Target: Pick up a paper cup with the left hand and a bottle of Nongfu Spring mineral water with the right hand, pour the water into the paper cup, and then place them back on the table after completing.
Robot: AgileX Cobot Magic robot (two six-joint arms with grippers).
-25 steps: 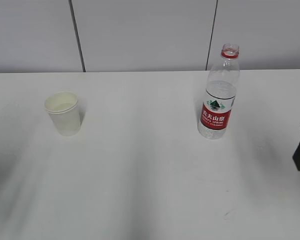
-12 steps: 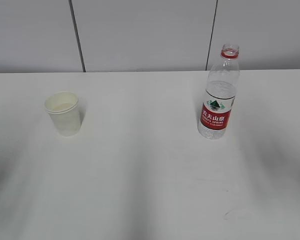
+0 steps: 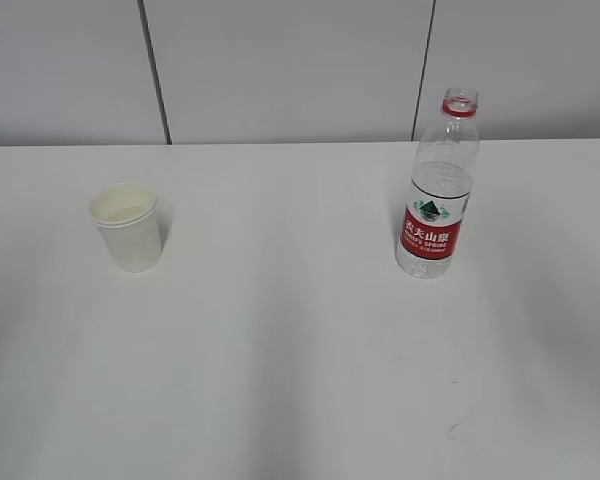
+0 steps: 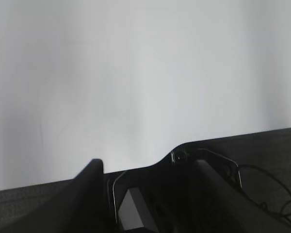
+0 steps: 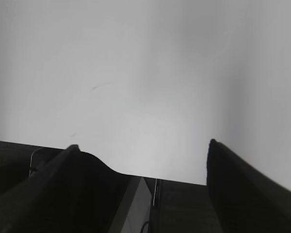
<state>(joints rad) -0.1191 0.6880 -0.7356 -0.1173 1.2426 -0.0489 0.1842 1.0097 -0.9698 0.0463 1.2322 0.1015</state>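
A white paper cup (image 3: 128, 227) stands upright on the left of the white table (image 3: 300, 340). A clear Nongfu Spring bottle (image 3: 438, 190) with a red label and no cap stands upright on the right, with clear water (image 3: 442, 183) inside. Neither arm shows in the exterior view. In the left wrist view my left gripper (image 4: 148, 164) is open and empty over the table's near edge. In the right wrist view my right gripper (image 5: 143, 146) is open and empty, also over bare table (image 5: 136, 73). Neither wrist view shows the cup or the bottle.
A grey panelled wall (image 3: 280, 70) runs behind the table's far edge. A dark floor or base (image 4: 271, 145) shows below the table's near edge in the left wrist view.
The dark shape of the right arm at the right edge of the exterior view has drawn back out of the frame. The cup and the bottle have not moved.
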